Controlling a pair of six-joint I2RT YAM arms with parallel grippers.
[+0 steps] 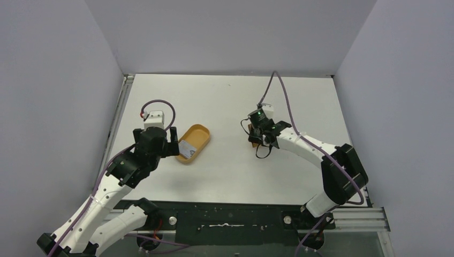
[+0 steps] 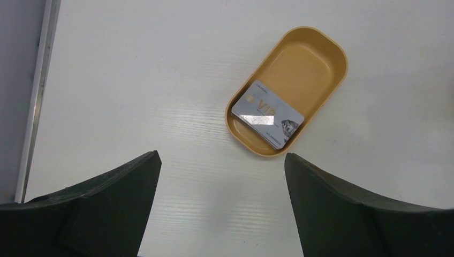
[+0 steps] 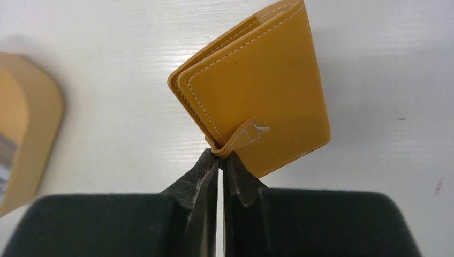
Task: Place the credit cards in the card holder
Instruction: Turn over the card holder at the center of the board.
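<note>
A stack of silvery grey credit cards (image 2: 267,113) lies in the near end of an orange oval tray (image 2: 316,53); the cards also show in the top view (image 1: 187,149). My left gripper (image 2: 222,160) is open and empty, held high above the table. The tan-orange card holder (image 3: 257,85) is folded shut, its strap tab at the near edge. My right gripper (image 3: 220,156) is shut on that strap tab. In the top view the card holder (image 1: 251,141) is mostly hidden under the right gripper (image 1: 260,134).
The orange tray (image 1: 196,141) lies left of centre on the white table. Its edge shows at the left of the right wrist view (image 3: 27,134). A metal rail (image 1: 119,115) runs along the table's left edge. Grey walls close in the back and sides.
</note>
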